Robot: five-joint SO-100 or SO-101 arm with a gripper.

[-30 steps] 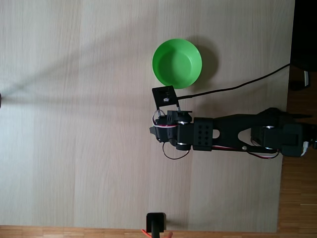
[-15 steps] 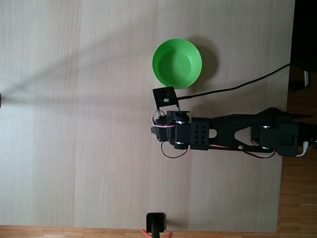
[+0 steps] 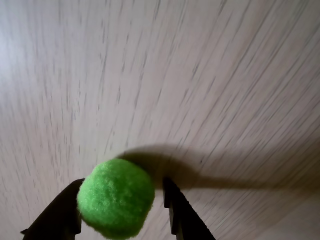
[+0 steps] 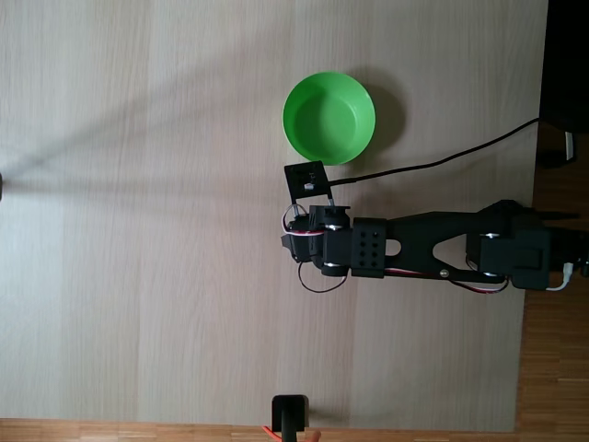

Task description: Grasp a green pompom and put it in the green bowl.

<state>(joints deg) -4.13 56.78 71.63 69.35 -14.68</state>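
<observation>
In the wrist view the fuzzy green pompom [image 3: 115,198] sits between the two black fingers of my gripper [image 3: 122,181]. It presses against the left finger, and a narrow gap shows before the right finger [image 3: 180,215]. The pompom casts a shadow on the blurred wooden table behind it. In the fixed view the green bowl [image 4: 329,117] stands with nothing inside it, just above the arm's wrist [image 4: 317,241], which hides the fingers and pompom below it.
A black cable [image 4: 433,164] runs from the wrist camera mount [image 4: 306,180] to the table's right edge. A small black stand [image 4: 290,414] sits at the bottom edge. The table's left half is open wood.
In the fixed view the arm's forearm and base joint have shifted slightly left. The wrist stays just below the bowl, and the bowl has not moved.
</observation>
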